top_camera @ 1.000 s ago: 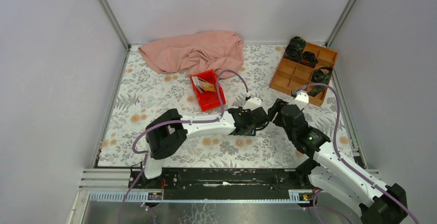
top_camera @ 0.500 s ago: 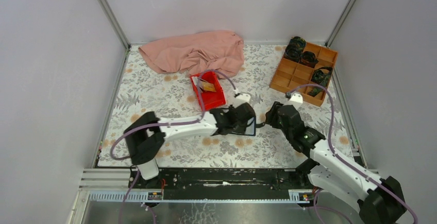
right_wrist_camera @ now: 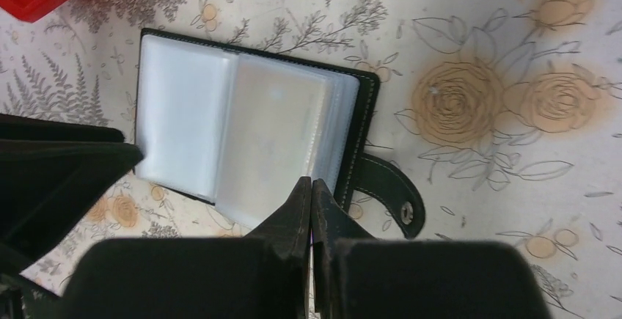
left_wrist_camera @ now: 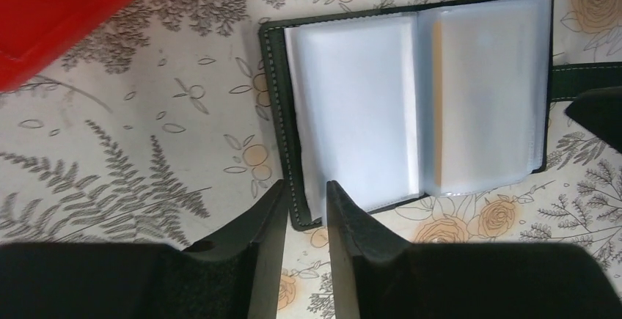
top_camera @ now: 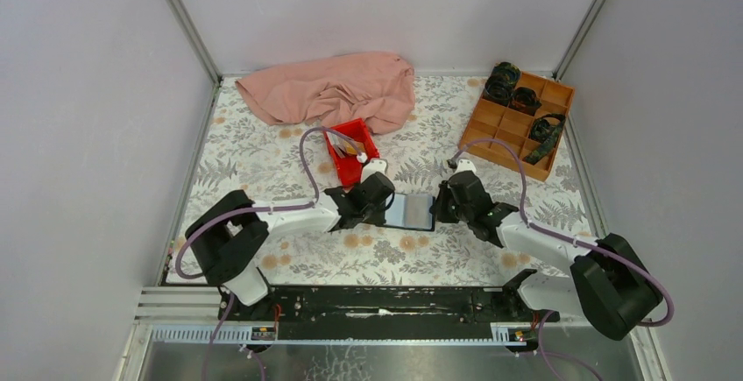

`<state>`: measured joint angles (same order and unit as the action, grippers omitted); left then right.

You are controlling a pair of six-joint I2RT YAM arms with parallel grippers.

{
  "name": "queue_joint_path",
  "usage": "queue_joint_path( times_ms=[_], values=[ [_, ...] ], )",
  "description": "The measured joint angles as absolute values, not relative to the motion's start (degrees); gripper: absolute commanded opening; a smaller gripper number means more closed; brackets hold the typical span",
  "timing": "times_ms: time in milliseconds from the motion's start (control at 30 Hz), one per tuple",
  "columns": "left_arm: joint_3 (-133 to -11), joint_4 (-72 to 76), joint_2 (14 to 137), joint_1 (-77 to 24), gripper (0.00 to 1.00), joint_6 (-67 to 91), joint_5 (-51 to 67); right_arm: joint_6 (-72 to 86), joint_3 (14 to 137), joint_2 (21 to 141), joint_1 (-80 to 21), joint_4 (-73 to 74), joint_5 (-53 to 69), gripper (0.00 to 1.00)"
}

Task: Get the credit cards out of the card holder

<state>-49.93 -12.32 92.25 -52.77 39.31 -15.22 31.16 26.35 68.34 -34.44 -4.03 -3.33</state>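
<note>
The card holder (top_camera: pixel 410 211) lies open and flat on the flowered cloth, black outside with clear sleeves (left_wrist_camera: pixel 352 106) inside. An orange tint shows through one sleeve (left_wrist_camera: pixel 438 99). My left gripper (left_wrist_camera: pixel 304 203) straddles its near left corner, jaws a narrow gap apart, the black edge showing between them. My right gripper (right_wrist_camera: pixel 312 184) is shut, its tips at the lower edge of a raised sleeve page (right_wrist_camera: pixel 271 136); whether that page is pinched I cannot tell. The holder's snap strap (right_wrist_camera: pixel 389 191) lies just right of those tips. Credit cards (top_camera: pixel 349 144) lie in the red tray (top_camera: pixel 357 169).
A pink cloth (top_camera: pixel 333 88) is bunched at the back. A wooden compartment box (top_camera: pixel 504 127) with dark items stands at the back right. The red tray's corner (left_wrist_camera: pixel 59 11) is close to the holder's far left. Grey walls enclose the table.
Both arms have shifted left, the right one also dropping, and the card holder now lies spread open between them. The right gripper's jaws have shut; the left gripper's have narrowed.
</note>
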Motion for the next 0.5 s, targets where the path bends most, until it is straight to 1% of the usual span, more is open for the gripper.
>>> queue_joint_path(
  times_ms=[167, 500],
  values=[
    [-49.52, -8.45, 94.54, -52.77, 0.3, 39.38, -13.06, 31.11, 26.85, 70.72, -34.44, -6.26, -0.89, 0.0],
    [-49.52, -6.98, 95.48, -52.77, 0.28, 39.38, -12.75, 31.11, 26.96, 72.6, -34.44, -7.16, -0.56, 0.0]
  ],
)
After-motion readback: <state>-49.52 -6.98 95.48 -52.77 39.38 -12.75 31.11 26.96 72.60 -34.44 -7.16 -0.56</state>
